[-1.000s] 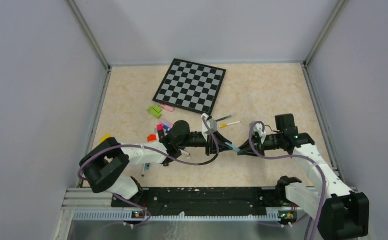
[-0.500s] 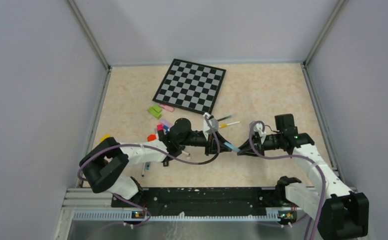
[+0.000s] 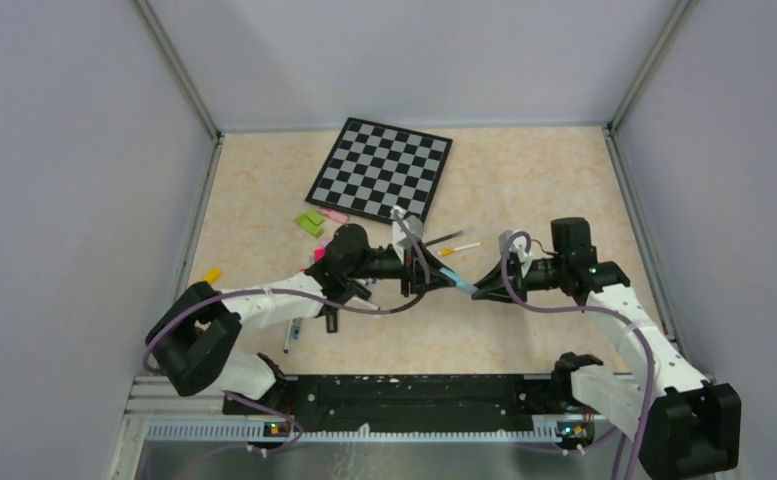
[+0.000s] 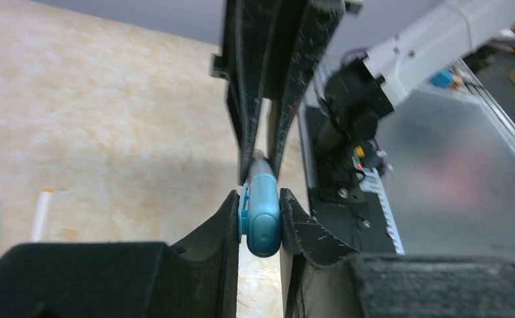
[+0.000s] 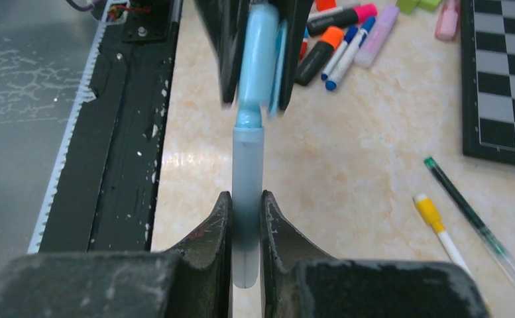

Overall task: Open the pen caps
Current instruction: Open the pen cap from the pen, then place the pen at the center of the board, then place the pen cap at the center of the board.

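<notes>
Pen cap [image 4: 262, 218], light blue, sits pinched in the left claw [image 4: 261, 204], held up off the tabletop [image 4: 109, 132]. From there the pen's long axis runs straight into the right claw [image 5: 246, 209], which is clamped on the pen barrel [image 5: 248, 165]. A thin neck shows at the joint. Both claws lie on one line, so the pull should go straight along it, drawing them apart.
</notes>
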Controlling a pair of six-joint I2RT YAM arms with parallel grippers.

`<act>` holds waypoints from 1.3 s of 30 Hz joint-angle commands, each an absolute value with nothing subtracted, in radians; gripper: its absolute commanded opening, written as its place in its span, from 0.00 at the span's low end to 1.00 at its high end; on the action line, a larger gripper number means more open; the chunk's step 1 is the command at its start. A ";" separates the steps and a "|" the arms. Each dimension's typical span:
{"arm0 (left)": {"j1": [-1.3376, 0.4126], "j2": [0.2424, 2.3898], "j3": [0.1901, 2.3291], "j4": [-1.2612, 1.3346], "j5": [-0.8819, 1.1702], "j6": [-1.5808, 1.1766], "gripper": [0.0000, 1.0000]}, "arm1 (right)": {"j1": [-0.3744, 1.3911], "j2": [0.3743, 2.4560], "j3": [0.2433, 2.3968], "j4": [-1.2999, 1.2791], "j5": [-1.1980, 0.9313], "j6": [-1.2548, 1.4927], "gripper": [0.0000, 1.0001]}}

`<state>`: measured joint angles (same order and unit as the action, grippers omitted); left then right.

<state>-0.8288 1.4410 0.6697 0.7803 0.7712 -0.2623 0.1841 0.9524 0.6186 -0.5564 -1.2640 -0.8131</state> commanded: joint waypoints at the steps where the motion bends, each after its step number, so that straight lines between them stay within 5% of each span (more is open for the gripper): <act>1: -0.691 1.289 0.759 0.831 0.713 -0.309 0.00 | 0.190 0.961 0.641 -0.578 -1.247 -0.758 0.00; 11: -0.636 1.248 0.890 0.692 0.670 -0.330 0.00 | 0.154 0.947 0.641 -0.458 -1.156 -0.579 0.00; 22: -0.644 1.521 0.981 0.531 0.407 -0.592 0.00 | -0.066 0.921 0.616 -0.118 -0.474 -0.092 0.00; 39: -0.665 2.182 1.575 0.222 0.170 -0.523 0.04 | -0.180 1.536 0.996 -0.131 -0.471 -0.027 0.00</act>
<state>-0.6632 2.0998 1.4456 0.3046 0.2211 -0.5674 -0.1524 1.4338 0.9058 -0.1543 -0.4492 -0.0380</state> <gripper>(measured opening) 0.269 0.094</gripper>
